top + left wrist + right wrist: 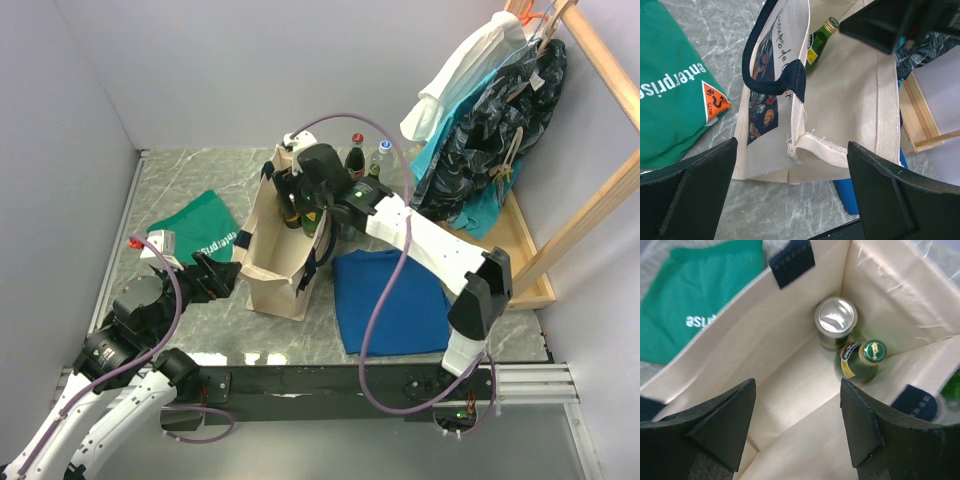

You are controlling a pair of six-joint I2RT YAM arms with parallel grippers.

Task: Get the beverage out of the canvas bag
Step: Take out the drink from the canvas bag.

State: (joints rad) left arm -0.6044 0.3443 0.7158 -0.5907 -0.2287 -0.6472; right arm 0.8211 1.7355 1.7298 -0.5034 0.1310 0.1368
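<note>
My right pincer (796,390) hangs over the open mouth of the canvas bag (272,285), fingers spread with nothing between them. The bag stands upright about the middle of the bench. Down inside, tucked into its far end, a green bottle (862,360) with a gold cap stands just beside a silver-topped can (836,320) (whether they touch I cannot tell). My left pincer (790,145) is spread wide and grasps nothing, high beside the bag's near end. A green cloth (200,235) lies toward the left edge and a blue cloth (385,295) toward the right.
</note>
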